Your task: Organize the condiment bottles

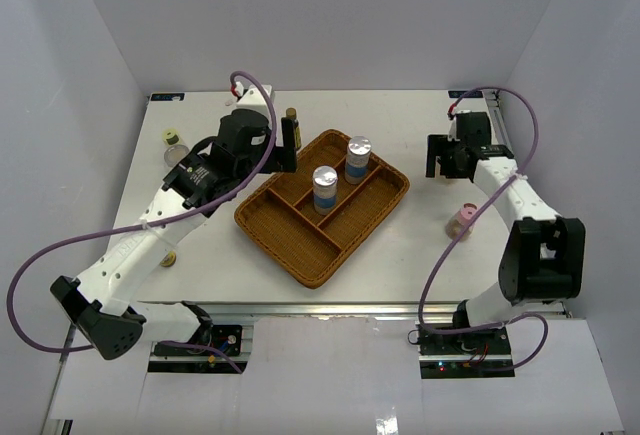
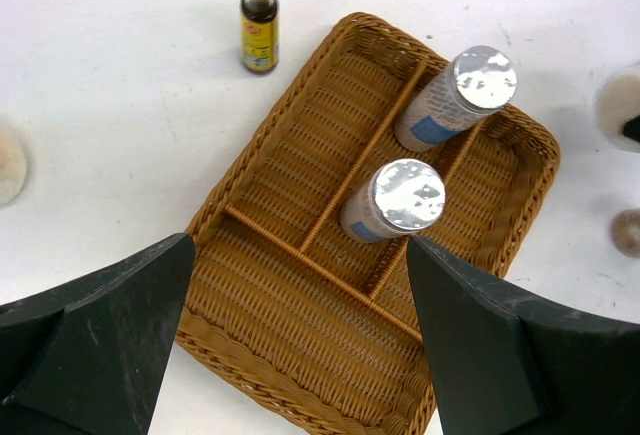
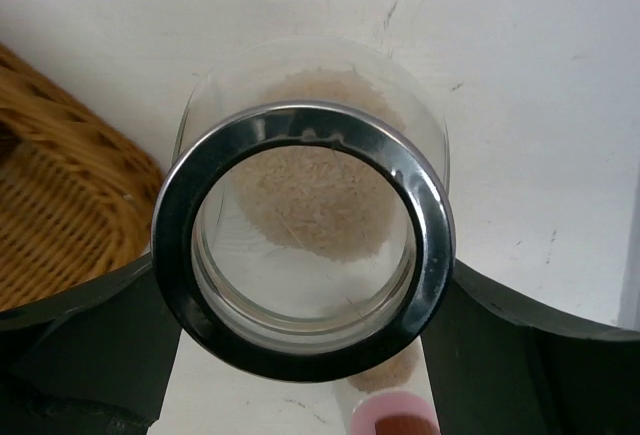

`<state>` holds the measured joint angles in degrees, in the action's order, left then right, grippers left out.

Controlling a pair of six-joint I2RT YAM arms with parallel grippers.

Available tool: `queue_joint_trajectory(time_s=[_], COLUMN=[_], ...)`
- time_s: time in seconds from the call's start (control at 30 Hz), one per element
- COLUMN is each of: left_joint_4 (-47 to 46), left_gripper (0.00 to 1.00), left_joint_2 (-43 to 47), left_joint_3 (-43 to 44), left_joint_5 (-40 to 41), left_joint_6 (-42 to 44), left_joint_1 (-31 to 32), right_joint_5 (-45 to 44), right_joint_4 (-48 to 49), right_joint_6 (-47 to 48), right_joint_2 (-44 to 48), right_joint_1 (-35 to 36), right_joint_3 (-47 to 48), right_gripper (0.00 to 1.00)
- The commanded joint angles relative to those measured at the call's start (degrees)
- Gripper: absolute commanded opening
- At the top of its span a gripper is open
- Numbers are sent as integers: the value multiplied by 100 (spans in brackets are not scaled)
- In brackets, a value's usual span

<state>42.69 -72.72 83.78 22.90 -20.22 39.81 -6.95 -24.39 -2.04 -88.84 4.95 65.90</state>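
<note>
Two silver-capped blue-labelled cylinders (image 1: 325,187) (image 1: 358,155) stand in the brown woven tray (image 1: 290,240). My left gripper (image 1: 286,145) is open and empty over the tray's left side; in the left wrist view (image 2: 300,355) its jaws are spread wide above the tray (image 2: 290,325). A slim amber bottle (image 1: 292,115) stands behind the tray. My right gripper (image 1: 438,160) is shut on a squat silver-lidded glass jar (image 3: 303,245) holding beige grains, lifted off the table. A pink-capped bottle (image 1: 461,221) stands below it. A yellow-capped bottle (image 1: 171,138) and a second squat jar (image 1: 177,156) stand far left.
A small brown thing (image 1: 168,258) lies beside the left arm's forearm. The tray's right corner (image 3: 50,205) shows close to the held jar in the right wrist view. The table's right edge (image 1: 520,170) runs near the right arm.
</note>
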Motion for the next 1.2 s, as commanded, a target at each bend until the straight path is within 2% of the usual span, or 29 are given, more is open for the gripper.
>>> queue_joint_trajectory(time_s=[0.0,0.07,0.2,0.4,0.6,0.7,0.9,1.17], left_joint_4=[322,417,427,724,830,886,958,924], left_gripper=[98,98,98,98,98,98,98,98], left_joint_2=[128,117,200,199,378,479,571,515], left_joint_3=[181,206,104,306,358,366,367,267], left_joint_5=[-465,-832,-1398,-1297,-1267,-1193,-1016,-1287], left_joint_6=[-192,-224,-354,-528,-562,-546,-533,-429], left_joint_1=[-598,-978,-1378,-1630,-1900,-1986,-2191,-2732], right_joint_5=[518,755,771,498,-320,-644,-933,-1225], right_joint_4=[199,122,-205,-506,-759,-860,-813,-231], right_joint_6=[156,174,178,59,-136,-218,-501,-776], right_joint_2=[1181,1418,1730,1768,1034,650,-32,-312], right_joint_1=[319,614,1706,3383,5008,5520,6010,6382], right_joint_3=[419,548,959,1519,2075,2288,2451,1818], right_gripper=[29,29,29,28,28,27,27,27])
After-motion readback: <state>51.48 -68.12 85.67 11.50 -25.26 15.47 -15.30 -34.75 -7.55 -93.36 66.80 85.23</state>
